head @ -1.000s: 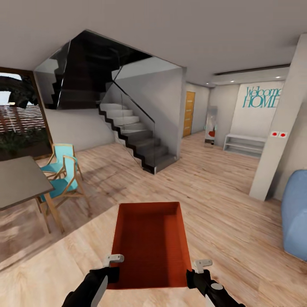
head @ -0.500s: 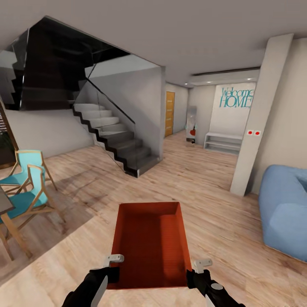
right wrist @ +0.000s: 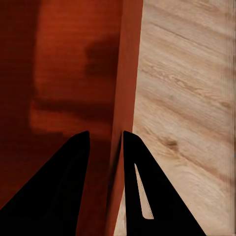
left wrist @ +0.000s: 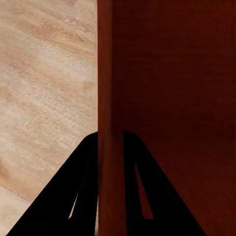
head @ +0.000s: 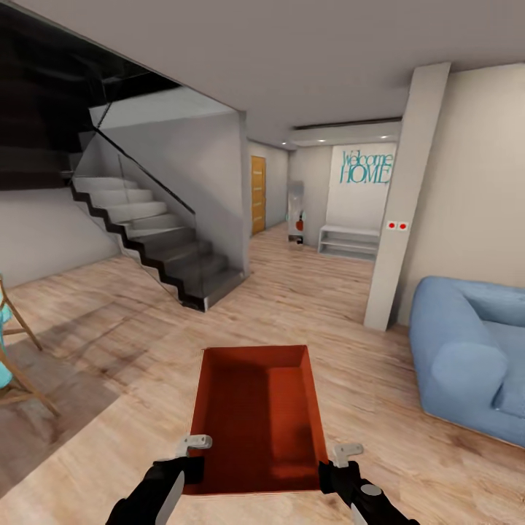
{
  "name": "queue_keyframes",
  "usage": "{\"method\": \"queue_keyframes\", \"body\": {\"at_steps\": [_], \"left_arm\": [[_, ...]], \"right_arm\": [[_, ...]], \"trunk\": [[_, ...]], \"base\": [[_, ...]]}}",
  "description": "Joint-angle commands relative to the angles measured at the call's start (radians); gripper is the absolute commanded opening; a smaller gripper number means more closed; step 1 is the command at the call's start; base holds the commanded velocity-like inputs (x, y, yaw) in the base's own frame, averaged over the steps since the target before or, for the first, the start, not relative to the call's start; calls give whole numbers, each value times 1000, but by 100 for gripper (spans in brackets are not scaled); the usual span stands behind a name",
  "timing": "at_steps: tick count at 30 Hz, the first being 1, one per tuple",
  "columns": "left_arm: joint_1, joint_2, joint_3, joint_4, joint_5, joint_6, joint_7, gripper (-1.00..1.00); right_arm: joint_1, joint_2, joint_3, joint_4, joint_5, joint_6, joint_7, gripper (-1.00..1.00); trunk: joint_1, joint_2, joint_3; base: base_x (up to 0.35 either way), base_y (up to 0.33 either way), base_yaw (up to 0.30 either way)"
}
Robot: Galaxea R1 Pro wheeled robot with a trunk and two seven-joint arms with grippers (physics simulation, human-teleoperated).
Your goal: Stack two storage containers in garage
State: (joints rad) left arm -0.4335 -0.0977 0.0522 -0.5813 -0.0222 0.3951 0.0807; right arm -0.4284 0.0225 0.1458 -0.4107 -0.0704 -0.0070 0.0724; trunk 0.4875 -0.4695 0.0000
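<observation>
A rust-red open-top storage container (head: 257,415) hangs in front of me above the light wood plank floor of the living room. My left gripper (head: 191,456) is shut on its left wall near the close corner, and the left wrist view shows both dark fingers (left wrist: 81,191) clamped on that red wall (left wrist: 110,98). My right gripper (head: 337,467) is shut on the right wall, whose red edge (right wrist: 125,88) runs between the two fingers (right wrist: 137,187). The container is empty inside.
A pale blue sofa (head: 467,357) stands at the right. A white pillar (head: 397,211) rises beside it. Dark stairs with a glass rail (head: 157,248) climb at the left. A hallway with a honey-coloured door (head: 258,194) and a white bench (head: 350,240) lies ahead. A wooden chair leg (head: 18,364) shows far left.
The whole view has swung right: stairs, chairs and table slid left, the table left the picture, and more of the sofa came in. Both grippers keep the same hold on the container.
</observation>
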Motion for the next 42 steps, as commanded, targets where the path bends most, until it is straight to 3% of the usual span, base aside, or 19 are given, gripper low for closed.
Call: {"method": "queue_keyframes", "body": {"at_steps": [1,11,42], "left_arm": [[-1,-2,18,-5,-30,7,5,-100],[-1,-2,18,-5,-30,7,5,-100],[-1,-2,18,-3,-30,7,5,-100]], "right_arm": [[0,1,15,1,-12,-1,3,-100],[0,1,14,1,-12,-1,3,-100],[0,4,23,35,-9,-4,0,-100]], "trunk": [[1,-1,0],[1,-1,0],[1,-1,0]], "base": [[325,0,-250],[325,0,-235],[325,0,-5]]}}
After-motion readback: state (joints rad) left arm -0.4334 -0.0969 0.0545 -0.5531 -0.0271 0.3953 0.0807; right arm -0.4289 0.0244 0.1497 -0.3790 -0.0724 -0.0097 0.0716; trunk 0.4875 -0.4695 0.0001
